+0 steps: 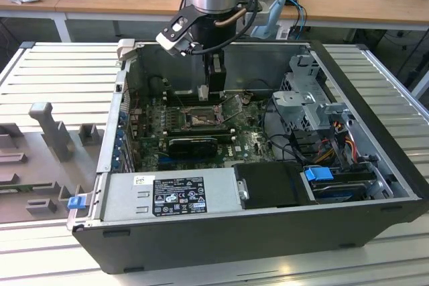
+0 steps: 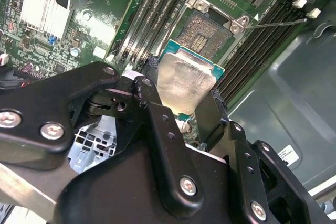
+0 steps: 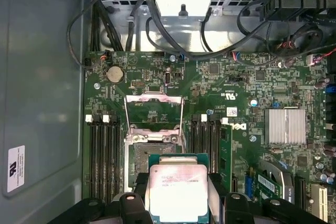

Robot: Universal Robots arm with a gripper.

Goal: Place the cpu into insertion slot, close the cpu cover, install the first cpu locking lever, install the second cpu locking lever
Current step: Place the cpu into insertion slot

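My gripper [image 2: 185, 92] is shut on the cpu [image 2: 186, 80], a pale silvery square chip on a green-edged carrier, held by two opposite edges between black fingers [image 2: 152, 85]. In both wrist views the chip hangs above the motherboard, close to the insertion slot [image 2: 210, 29] and partly over its near edge [image 3: 152, 156]. The slot is bare, with its dark contact field showing. The cpu cover [image 3: 154, 109] stands swung open beyond the slot. A thin wire lever [image 2: 278, 23] sticks out beside the socket. In the exterior view the gripper [image 1: 213, 93] hangs inside the case above the slot [image 1: 201, 120].
Long black memory slots [image 3: 102, 150] flank the socket on both sides. A ribbed heatsink [image 3: 286, 125], a drive cage [image 1: 308, 98] with cables, a power supply [image 1: 167, 195] and the case wall [image 3: 37, 77] surround the board. Grey fixtures [image 1: 47, 132] lie at the exterior view's left.
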